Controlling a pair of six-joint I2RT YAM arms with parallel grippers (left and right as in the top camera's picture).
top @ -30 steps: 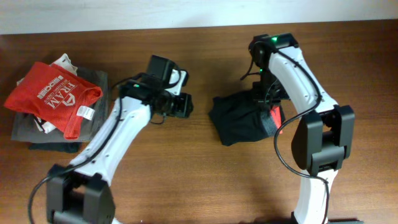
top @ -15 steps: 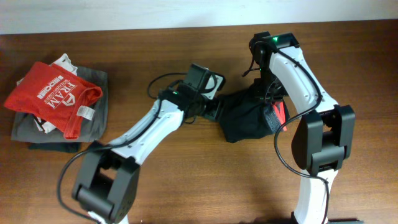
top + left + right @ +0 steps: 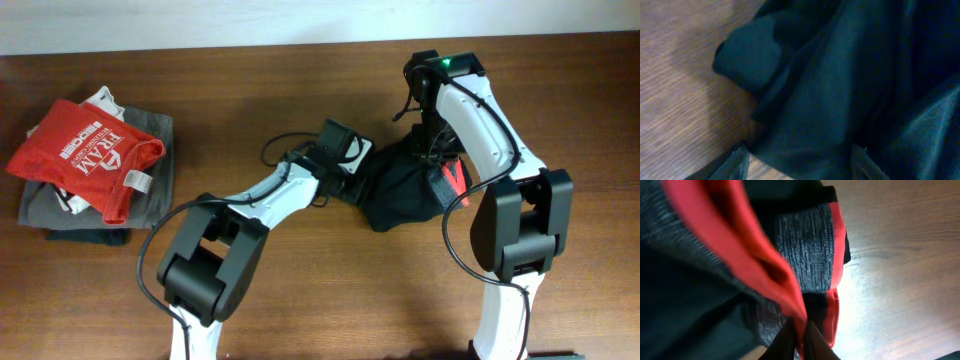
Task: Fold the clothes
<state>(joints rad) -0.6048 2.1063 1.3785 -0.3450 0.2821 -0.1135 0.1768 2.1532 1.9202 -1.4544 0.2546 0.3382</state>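
Though the black stretchy leggings (image 3: 398, 196) already sit gathered in a compact bundle midway up the wooden table's (image 3: 300, 300) depth, right of centre, the fold looks uneven and unfinished. They lie slightly longer left-right, grey waistband (image 3: 810, 255) toward the right edge. The left gripper (image 3: 800, 165) straddles their left edge, open and empty, and the right gripper (image 3: 800, 337) pinches the orange-red lining (image 3: 765, 255), its jaws nearly together.

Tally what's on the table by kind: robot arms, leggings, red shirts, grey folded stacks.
Robot arms: 2, left arm and right arm
Black leggings: 1
Red T-shirt: 1
Grey folded stack: 1
Total: 5
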